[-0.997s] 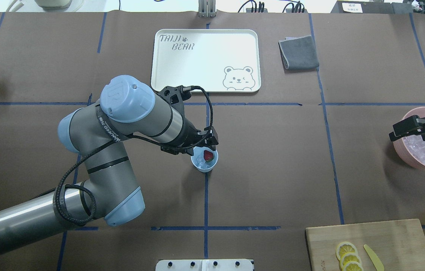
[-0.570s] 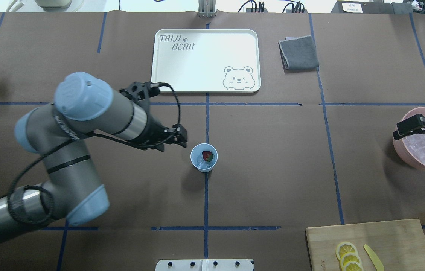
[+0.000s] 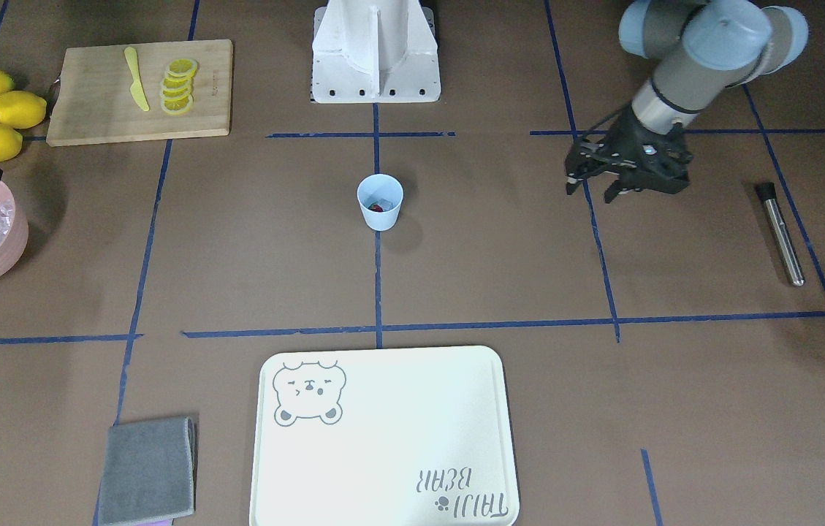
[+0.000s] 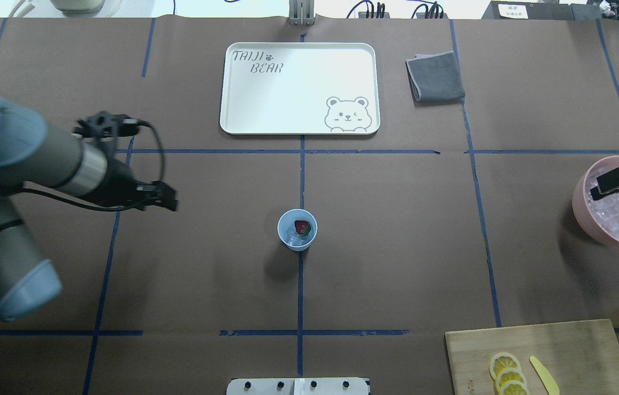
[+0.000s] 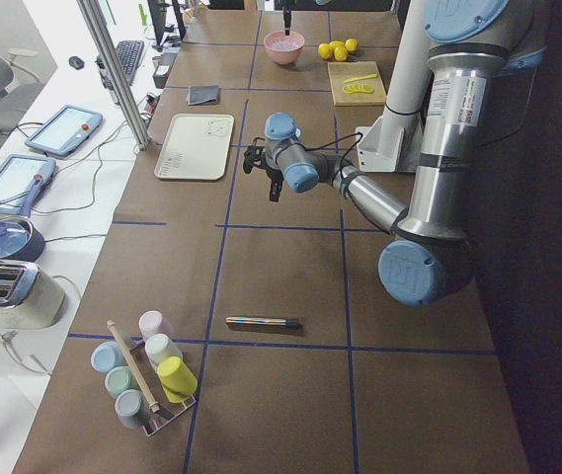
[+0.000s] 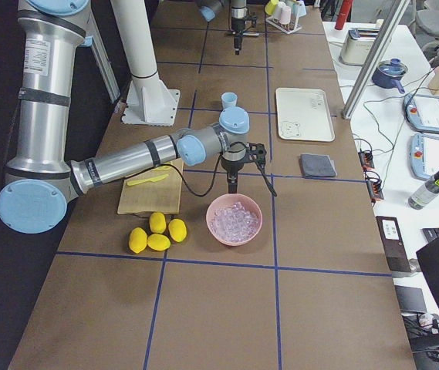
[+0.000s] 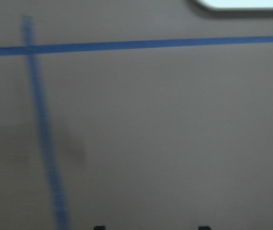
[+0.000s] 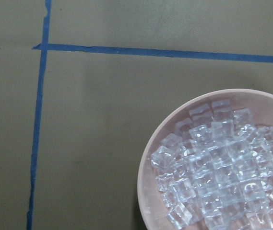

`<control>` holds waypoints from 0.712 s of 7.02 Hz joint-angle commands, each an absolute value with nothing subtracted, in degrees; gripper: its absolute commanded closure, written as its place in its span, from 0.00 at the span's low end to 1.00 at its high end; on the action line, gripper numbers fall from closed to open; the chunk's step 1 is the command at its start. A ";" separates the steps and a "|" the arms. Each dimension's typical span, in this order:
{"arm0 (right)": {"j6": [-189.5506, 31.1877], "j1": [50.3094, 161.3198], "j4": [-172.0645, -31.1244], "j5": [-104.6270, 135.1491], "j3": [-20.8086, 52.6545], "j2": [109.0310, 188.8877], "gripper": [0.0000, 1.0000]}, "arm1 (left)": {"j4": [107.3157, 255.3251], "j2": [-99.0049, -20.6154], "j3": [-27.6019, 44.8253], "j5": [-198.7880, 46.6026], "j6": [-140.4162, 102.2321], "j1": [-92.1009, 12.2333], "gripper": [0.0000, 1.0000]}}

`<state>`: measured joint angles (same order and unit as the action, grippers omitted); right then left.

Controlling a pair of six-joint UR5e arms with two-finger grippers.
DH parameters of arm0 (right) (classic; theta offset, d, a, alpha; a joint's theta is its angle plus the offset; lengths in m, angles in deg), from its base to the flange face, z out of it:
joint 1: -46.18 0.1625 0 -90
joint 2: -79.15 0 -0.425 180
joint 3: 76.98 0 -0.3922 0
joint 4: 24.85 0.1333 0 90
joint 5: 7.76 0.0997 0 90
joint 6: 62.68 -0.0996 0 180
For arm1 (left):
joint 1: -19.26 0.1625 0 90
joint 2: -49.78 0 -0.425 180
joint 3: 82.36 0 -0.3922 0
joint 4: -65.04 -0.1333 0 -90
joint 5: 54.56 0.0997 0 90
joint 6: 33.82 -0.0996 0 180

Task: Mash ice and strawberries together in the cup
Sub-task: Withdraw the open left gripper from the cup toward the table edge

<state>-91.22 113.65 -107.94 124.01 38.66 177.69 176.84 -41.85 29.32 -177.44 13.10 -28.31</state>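
Withdrawing from the cup [image 3: 381,214], the left claw [image 3: 589,193] hangs well apart.

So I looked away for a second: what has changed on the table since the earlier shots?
The left gripper, open and empty, has pulled away from above the cup toward the robot's left. The right gripper edged slightly further right over the pink bowl. Nothing was grasped or released. The cup, its strawberry and ice stayed put.

Overhead and front-facing cameras look steeply down from opposite sides of the small light-blue plastic cup [image 4: 283,224], both showing it; two end cameras face it from afar; wrist cameras look down closely, well aside of it.
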 commanded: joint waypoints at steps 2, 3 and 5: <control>-84.50 118.76 -107.90 124.16 35.44 178.03 0.01 | 176.23 -32.04 21.15 -179.53 -12.76 -43.79 0.28; -82.39 119.91 -107.90 124.16 34.47 177.94 0.01 | 176.22 -33.17 13.78 -185.46 -14.73 -49.06 0.28; -82.28 120.19 -107.82 124.16 34.37 178.03 0.01 | 176.40 -37.47 7.68 -186.22 -14.31 -49.47 0.28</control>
